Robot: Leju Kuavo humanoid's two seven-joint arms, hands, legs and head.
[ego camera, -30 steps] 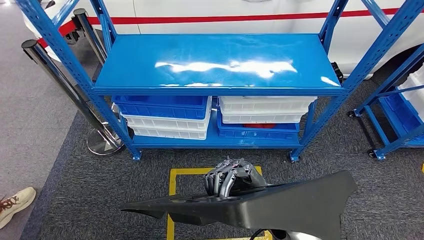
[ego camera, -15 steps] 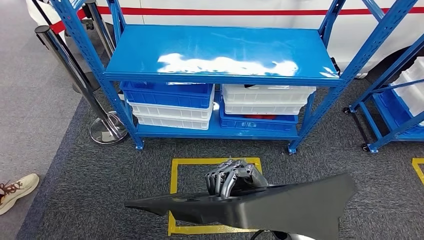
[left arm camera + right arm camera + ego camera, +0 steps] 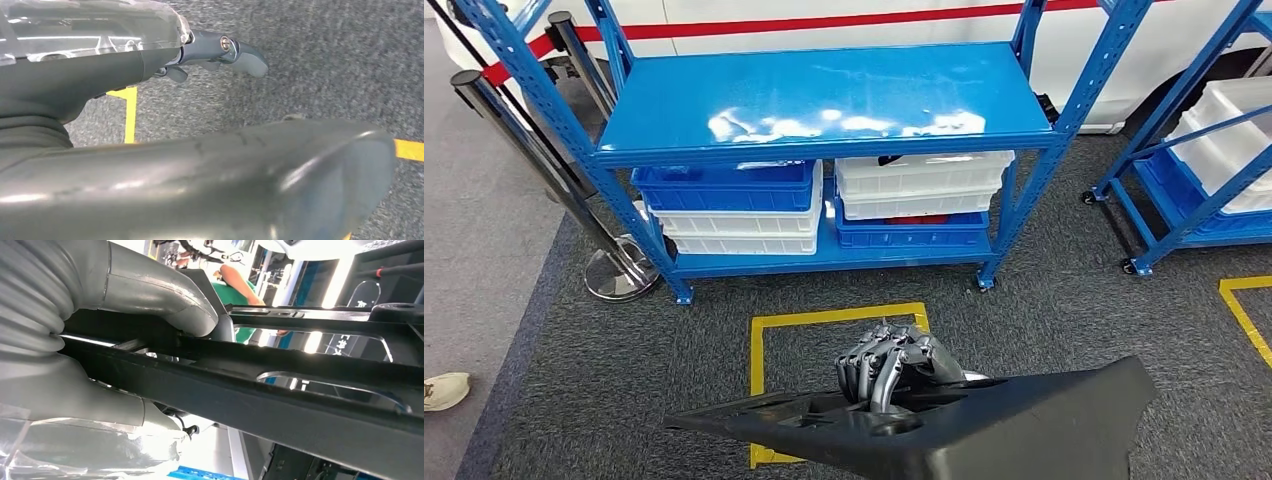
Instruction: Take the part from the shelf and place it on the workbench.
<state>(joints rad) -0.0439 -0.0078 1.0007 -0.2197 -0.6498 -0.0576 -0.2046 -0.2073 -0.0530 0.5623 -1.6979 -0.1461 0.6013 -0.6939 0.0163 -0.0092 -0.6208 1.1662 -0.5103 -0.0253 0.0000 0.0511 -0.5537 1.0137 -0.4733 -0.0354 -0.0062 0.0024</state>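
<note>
Part (image 3: 984, 425): big black moulded panel, long and flat with a tapering point toward lower left of the head frame, held at bottom centre, off the shelf already. Right hand (image 3: 889, 362) has dark fingers curled over the panel's upper edge; in the right wrist view that hand (image 3: 100, 340) clamps a black bar of the part (image 3: 300, 390) between thumb and palm side, so a firm hold. Left hand (image 3: 220, 52): thumb and one finger stick out with only carpet under them, and a smooth grey surface lies across the lower half of that frame; can't tell if this hand is gripping, supporting, or free.

Step, as I judge it: pick done, now the carry stage. No tabletop or workbench visible in any frame, so the next move calls for turning or walking until one comes into view, keeping the panel level and its long tip away from the uprights.

Surroundings: blue shelf (image 3: 824, 100) across upper centre, top deck bare and glossy, blue and white bins (image 3: 734, 210) stacked on the lower level. Second blue rack (image 3: 1194, 190) at right edge with white bins. Dark grey carpet (image 3: 1064, 320), yellow taped square (image 3: 824, 318) just above the hand. Stanchion post (image 3: 614, 270) at left, a person's shoe (image 3: 444, 390) at lower left edge, white vehicle body with red stripe (image 3: 844, 20) along the top.
</note>
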